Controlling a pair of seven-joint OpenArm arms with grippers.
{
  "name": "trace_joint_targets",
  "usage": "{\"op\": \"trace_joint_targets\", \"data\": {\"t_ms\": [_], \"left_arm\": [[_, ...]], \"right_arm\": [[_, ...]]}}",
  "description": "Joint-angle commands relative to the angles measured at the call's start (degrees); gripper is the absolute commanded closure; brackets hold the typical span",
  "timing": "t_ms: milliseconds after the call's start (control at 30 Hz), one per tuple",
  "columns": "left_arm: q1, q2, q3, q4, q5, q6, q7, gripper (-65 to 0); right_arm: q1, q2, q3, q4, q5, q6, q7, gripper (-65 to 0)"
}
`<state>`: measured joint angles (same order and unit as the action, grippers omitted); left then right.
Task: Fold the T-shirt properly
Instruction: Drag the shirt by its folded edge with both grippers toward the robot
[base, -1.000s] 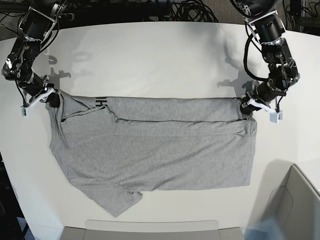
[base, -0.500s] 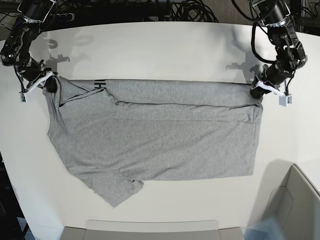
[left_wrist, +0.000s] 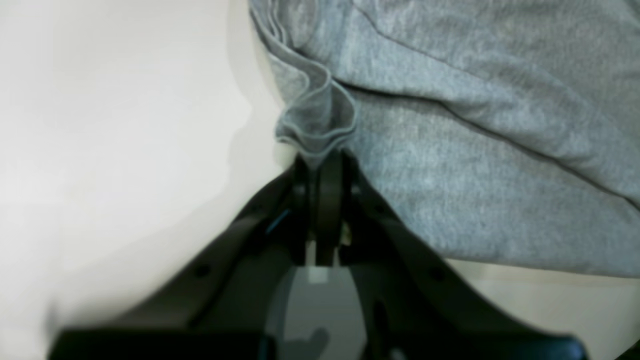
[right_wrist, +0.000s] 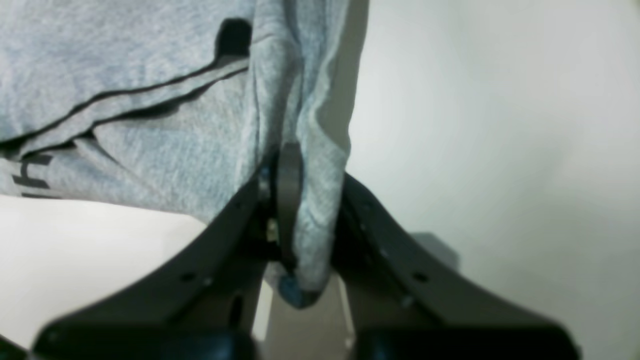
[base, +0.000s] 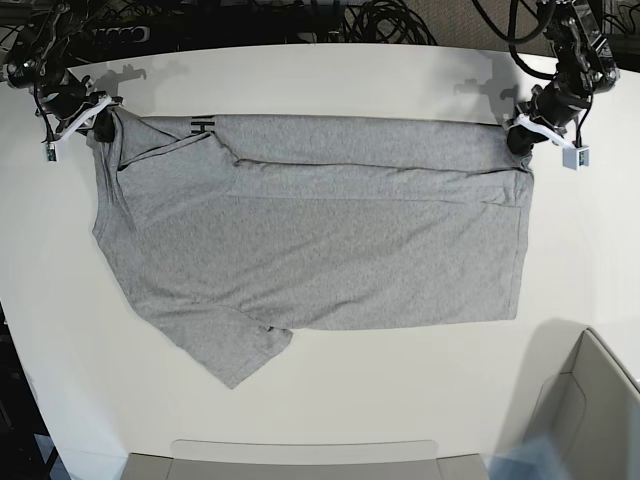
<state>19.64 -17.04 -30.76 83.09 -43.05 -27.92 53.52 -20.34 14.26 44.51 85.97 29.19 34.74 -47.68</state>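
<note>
The grey T-shirt (base: 320, 240) lies spread across the white table (base: 330, 400), its far edge folded over so a strip of black lettering (base: 203, 125) shows. My left gripper (base: 518, 136) is shut on the shirt's far right corner; in the left wrist view a bunched fold of cloth (left_wrist: 315, 125) sits pinched between the fingers (left_wrist: 327, 200). My right gripper (base: 100, 118) is shut on the far left corner near the sleeve; in the right wrist view the cloth (right_wrist: 310, 200) runs down between the fingers (right_wrist: 288, 190), with the lettering (right_wrist: 27, 175) at the left.
Black cables (base: 380, 20) lie behind the table's far edge. A grey bin (base: 590, 410) stands at the front right, and a pale tray edge (base: 300, 455) runs along the front. A loose sleeve (base: 235, 350) points toward the front left.
Both grippers have pulled the shirt's far edge away from the front, toward the back of the table. The whole shirt has slid back with them and its far edge is held higher.
</note>
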Motion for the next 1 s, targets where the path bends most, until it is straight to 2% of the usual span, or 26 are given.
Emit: {"op": "trace_joint_targets", "data": {"t_ms": [0, 233, 333, 533, 967], "left_arm": [[2.3, -0.5, -0.14, 1.0, 4.5, 1.5, 3.76, 0.0], [7.04, -0.5, -0.23, 8.82, 4.5, 1.86, 4.02, 0.0], [7.04, 0.47, -2.86, 10.05, 4.5, 1.94, 4.46, 0.0], [4.58, 0.91, -6.12, 11.64, 4.85, 1.68, 9.74, 0.0], [3.61, 0.91, -5.94, 11.11, 4.94, 1.94, 10.26, 0.0]], "right_arm": [[-0.37, 0.2, 0.54, 1.19, -0.84, -0.15, -0.71, 0.0], [-2.74, -0.77, 0.63, 7.52, -0.84, -0.15, -0.8, 0.0], [-2.65, -1.29, 0.63, 9.63, -0.84, -0.24, -0.8, 0.0], [1.74, -1.03, 0.63, 11.48, -1.19, -0.15, -8.54, 0.0], [1.3, -1.38, 0.63, 10.95, -2.51, -0.15, -8.45, 0.0]]}}
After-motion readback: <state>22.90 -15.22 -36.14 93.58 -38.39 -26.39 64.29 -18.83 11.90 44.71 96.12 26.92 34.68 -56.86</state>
